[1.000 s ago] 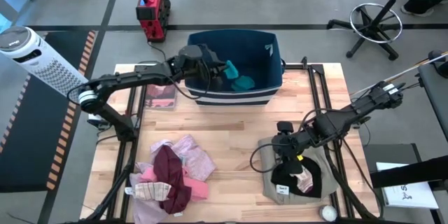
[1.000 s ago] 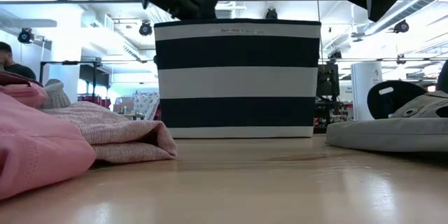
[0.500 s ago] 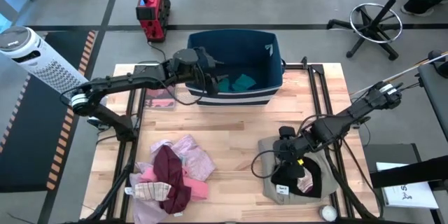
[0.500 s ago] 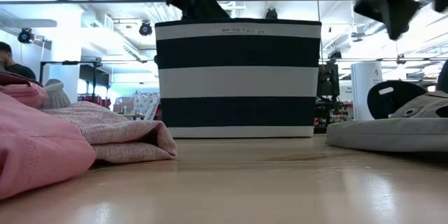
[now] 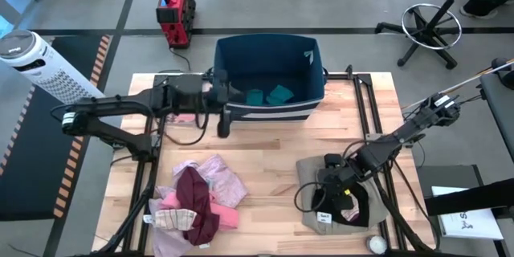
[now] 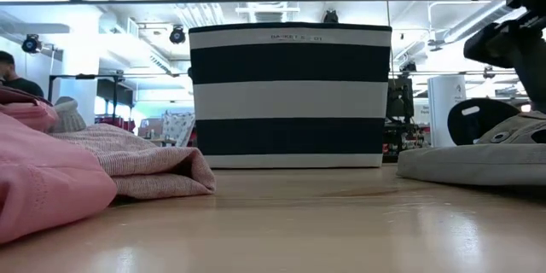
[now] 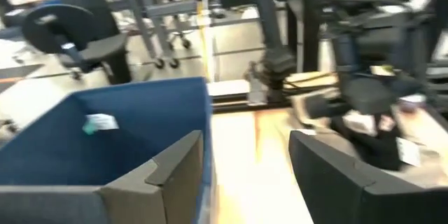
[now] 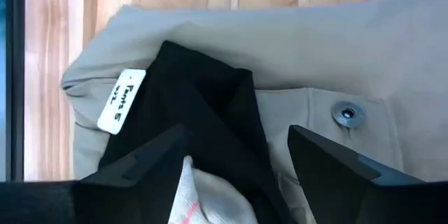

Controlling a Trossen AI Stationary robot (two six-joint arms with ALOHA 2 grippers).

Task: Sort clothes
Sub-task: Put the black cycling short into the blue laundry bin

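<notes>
My left gripper (image 5: 223,109) (image 7: 248,182) stands open and holds nothing, just outside the left front corner of the navy striped bin (image 5: 269,112) (image 7: 105,147). Two teal pieces (image 5: 269,95) lie inside the bin. My right gripper (image 5: 333,183) (image 8: 238,161) is open, pointing down over a black garment (image 8: 203,105) with a white tag. The black garment lies on a khaki-grey garment (image 5: 309,209) (image 8: 336,56) at the near right. A pink-striped piece (image 8: 199,199) shows between the fingers. A heap of pink, maroon and striped clothes (image 5: 197,201) (image 6: 94,171) lies at the near left.
The bin (image 6: 290,94) stands at the table's far middle. Bare wood (image 5: 269,157) lies between the two clothes piles. On the floor beyond the table are a red case (image 5: 175,8), a white tower fan (image 5: 48,68) and an office chair base (image 5: 430,24).
My left gripper has let go of a teal piece, which now lies in the bin. It has then drawn back from over the bin toward the table's left and near side. My right gripper has gone down and toward the near edge, over the black garment.
</notes>
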